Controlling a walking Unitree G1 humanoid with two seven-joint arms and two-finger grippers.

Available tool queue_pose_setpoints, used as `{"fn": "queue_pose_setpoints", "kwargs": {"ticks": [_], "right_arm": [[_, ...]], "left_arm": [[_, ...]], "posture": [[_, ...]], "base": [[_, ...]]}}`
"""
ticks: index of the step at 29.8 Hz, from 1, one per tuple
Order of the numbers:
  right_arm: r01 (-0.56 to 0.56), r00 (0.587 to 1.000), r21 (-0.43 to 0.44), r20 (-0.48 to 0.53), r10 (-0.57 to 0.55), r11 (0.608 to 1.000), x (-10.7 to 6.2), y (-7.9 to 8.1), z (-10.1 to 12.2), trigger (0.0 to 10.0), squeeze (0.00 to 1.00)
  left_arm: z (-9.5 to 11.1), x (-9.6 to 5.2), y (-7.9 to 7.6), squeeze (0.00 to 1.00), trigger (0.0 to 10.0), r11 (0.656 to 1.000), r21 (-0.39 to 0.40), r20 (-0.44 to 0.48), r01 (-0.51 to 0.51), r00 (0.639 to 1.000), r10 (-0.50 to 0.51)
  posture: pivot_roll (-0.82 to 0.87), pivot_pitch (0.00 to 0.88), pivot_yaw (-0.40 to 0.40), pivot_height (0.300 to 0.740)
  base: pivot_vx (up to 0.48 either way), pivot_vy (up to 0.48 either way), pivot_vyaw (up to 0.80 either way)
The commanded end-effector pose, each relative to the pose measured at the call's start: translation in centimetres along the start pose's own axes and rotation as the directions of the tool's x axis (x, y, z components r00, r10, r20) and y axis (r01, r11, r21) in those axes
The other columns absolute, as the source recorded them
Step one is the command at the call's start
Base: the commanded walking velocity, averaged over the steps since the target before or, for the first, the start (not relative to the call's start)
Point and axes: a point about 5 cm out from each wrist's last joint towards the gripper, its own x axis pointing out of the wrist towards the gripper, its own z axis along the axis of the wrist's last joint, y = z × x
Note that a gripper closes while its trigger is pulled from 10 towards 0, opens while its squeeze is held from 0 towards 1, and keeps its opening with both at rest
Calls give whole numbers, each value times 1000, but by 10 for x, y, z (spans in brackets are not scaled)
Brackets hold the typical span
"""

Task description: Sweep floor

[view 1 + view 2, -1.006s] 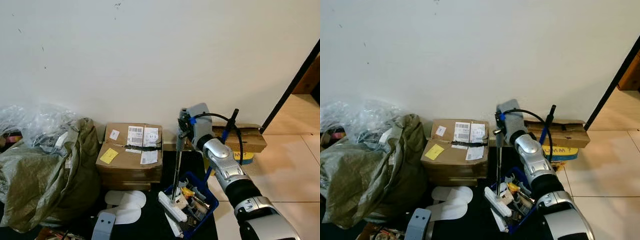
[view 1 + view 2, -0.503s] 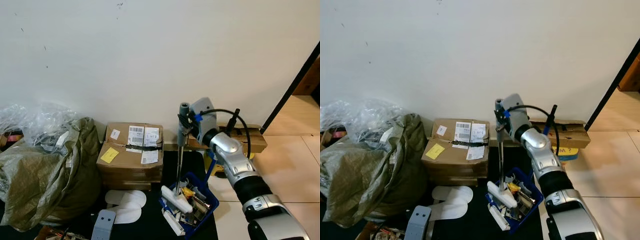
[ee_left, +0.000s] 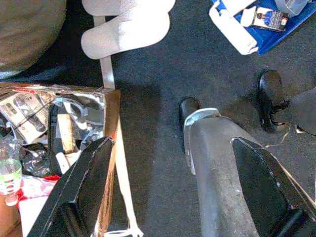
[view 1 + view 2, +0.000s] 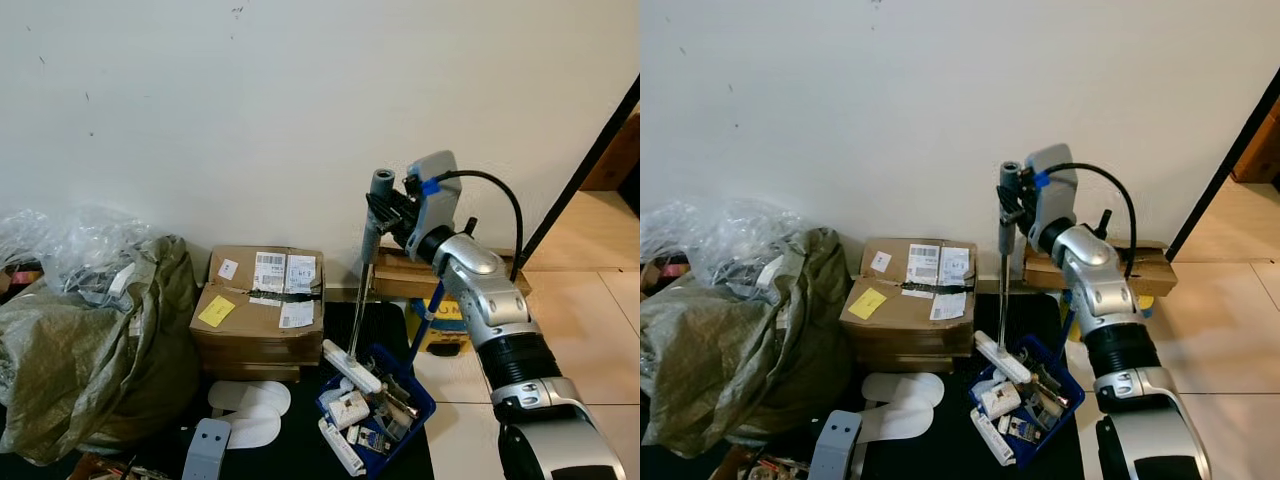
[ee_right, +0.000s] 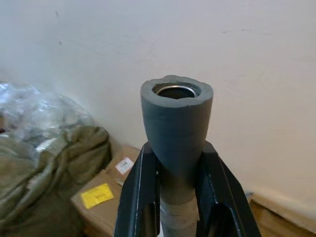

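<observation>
A sweeper with a thin metal shaft (image 4: 358,305) and a white flat head (image 4: 350,365) hangs tilted over a blue bin (image 4: 418,398). Its grey foam grip (image 4: 378,198) is clamped by my right gripper (image 4: 388,212), held high in front of the white wall. In the right wrist view the two black fingers (image 5: 139,195) press on either side of the grip (image 5: 177,121). My left gripper (image 3: 173,168) hangs low over the dark mat (image 3: 163,84), open, with nothing between its fingers (image 3: 86,185).
The blue bin is full of small clutter. A taped cardboard box (image 4: 260,310) stands against the wall, white slippers (image 4: 248,412) before it, a green sack (image 4: 90,340) to the left. A flat cardboard box (image 4: 400,278) lies right; tiled floor (image 4: 590,340) leads to a doorway.
My right gripper has risen with the handle. The white head has come up from the bin's clutter to hang just above its left rim.
</observation>
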Motion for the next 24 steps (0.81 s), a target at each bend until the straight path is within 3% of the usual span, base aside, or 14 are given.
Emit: {"fn": "queue_pose_setpoints", "kwargs": {"ticks": [1,6,14,19,21,24], "right_arm": [[-47,999,107,29,44,993,0,10,7,10000,0],[-74,997,229,3,75,971,-4,20,8,10000,0],[-72,996,288,-20,81,955,-6,28,7,10000,0],[-45,994,297,-80,72,954,-8,37,-10,10000,0],[14,983,278,-181,38,960,-11,50,-40,10000,0],[39,975,275,-220,23,961,-13,54,-49,10000,0]], "left_arm": [[-7,-1,-1,0,10000,1000,-9,-35,5,999,-6],[-7,-1,-2,0,10000,1000,-9,-35,8,999,-8],[-8,-1,-1,0,10000,1000,-2,-40,11,999,-11],[-9,-1,-1,0,10000,1000,-4,-43,10,999,-10],[-9,-1,-2,0,10000,1000,-4,-44,12,999,-12],[-9,-1,-2,0,10000,1000,-5,-43,13,999,-13]], "posture": [[-50,102,9,740],[-56,102,6,740],[-52,104,2,740],[-53,99,-1,740],[-48,101,-4,740],[-48,101,-4,740]], "base": [[0,0,0],[0,0,0],[0,0,0],[0,0,0],[0,0,0],[0,0,0]]}}
